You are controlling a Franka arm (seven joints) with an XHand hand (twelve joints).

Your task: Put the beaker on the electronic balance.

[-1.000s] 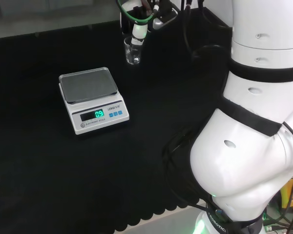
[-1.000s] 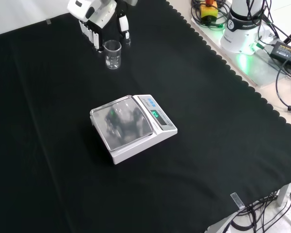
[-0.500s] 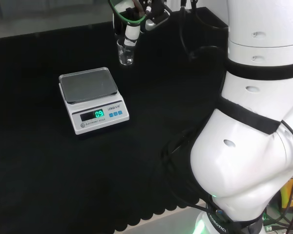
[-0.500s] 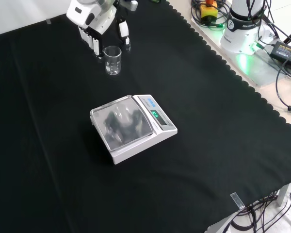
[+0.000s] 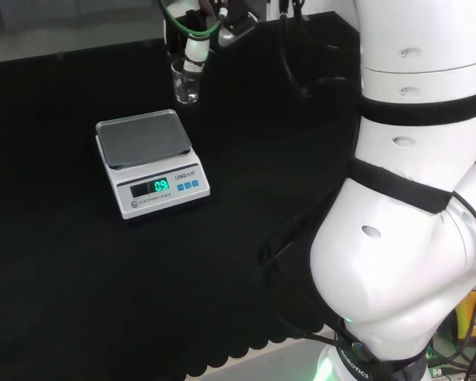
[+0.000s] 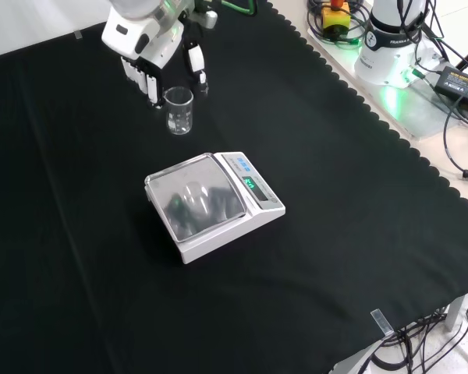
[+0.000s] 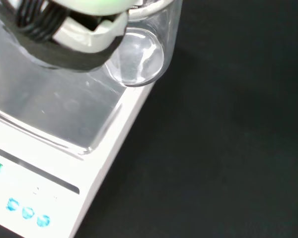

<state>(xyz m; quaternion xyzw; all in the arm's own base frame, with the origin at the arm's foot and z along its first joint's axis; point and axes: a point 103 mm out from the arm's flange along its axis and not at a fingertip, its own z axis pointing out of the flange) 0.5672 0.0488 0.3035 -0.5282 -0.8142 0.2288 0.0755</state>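
Observation:
A small clear glass beaker (image 6: 179, 111) is upright between the fingers and thumb of the black and white hand (image 6: 143, 40), which is shut on it from above. In the head view the beaker (image 5: 186, 82) hangs under the hand (image 5: 196, 48), just behind the far right corner of the electronic balance (image 5: 149, 161). The white balance (image 6: 212, 204) has a steel pan and a lit green display. In the front view the beaker is up and left of it. In the wrist view the beaker's base (image 7: 141, 58) lies by the corner of the pan (image 7: 54, 106), under a finger (image 7: 74, 37).
The arm's big white links (image 5: 412, 198) stand at the right of the head view. In the front view, beyond the cloth's scalloped right edge (image 6: 390, 132), are the arm's base (image 6: 394, 35), cables and a power brick (image 6: 460, 78). Black cloth lies open around the balance.
The hand has carried the beaker leftward in the head view, lower in the front view, closer to the balance. The balance has stayed put.

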